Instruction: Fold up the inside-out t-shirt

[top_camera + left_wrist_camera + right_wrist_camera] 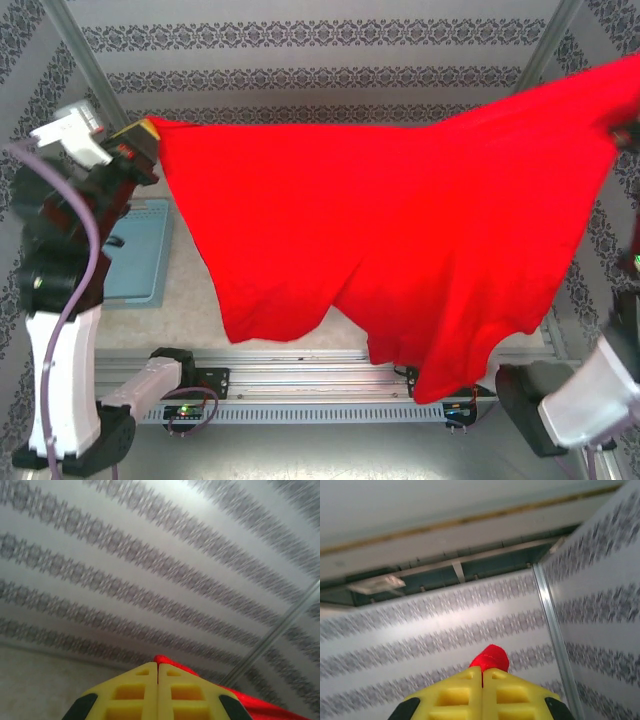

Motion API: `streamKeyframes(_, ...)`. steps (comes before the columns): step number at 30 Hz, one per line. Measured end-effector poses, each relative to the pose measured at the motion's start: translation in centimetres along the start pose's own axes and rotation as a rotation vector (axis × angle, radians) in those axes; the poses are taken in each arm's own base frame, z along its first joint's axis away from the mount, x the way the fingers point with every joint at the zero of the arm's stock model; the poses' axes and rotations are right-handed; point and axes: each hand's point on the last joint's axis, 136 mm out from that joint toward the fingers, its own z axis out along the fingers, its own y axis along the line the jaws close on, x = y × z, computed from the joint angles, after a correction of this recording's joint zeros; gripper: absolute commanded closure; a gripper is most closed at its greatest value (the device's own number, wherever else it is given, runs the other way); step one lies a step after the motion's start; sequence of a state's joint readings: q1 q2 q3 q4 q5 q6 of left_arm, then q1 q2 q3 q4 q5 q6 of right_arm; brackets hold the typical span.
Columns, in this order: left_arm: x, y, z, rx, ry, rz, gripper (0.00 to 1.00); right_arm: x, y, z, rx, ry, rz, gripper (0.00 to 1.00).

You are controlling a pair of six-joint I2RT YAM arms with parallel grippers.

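Where the left hand (143,133) sits: high at the left of the top view, yellow fingers (138,128) pinched on the upper left corner of the t-shirt (400,230).
Left wrist view: the left hand (158,669) has both fingers pressed flat together with no gap. Red cloth of the t-shirt (250,706) pokes out past the tips and trails to the lower right.
Basket (140,250): light blue, lying on the counter (190,305) below the left hand and just left of the hanging cloth. Seen from the top camera.
T-shirt: bright red, lifted off the counter and stretched as a wide sheet between the 2 hands, its top edge sagging in the middle. The lower edge is uneven and hangs lowest at the right, over the rail (300,375). Whether it touches anything there cannot be told.
Right hand (628,135): at the far right edge of the top view, largely out of frame.
Right wrist view: the right hand (483,671) is clamped tight, with a small bunch of the t-shirt (490,659) standing up at the fingertips and a patterned wall (445,630) behind.
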State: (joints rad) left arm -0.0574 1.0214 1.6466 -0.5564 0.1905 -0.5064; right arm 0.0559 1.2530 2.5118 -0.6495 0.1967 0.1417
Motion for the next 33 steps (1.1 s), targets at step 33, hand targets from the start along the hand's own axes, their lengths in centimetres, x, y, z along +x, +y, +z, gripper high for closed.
streamKeyframes(33,25.5,19.7,21.1,-0.473,0.659,0.033,1.0,53.7,0.2,12.7,0.005,0.975,-0.174,1.0)
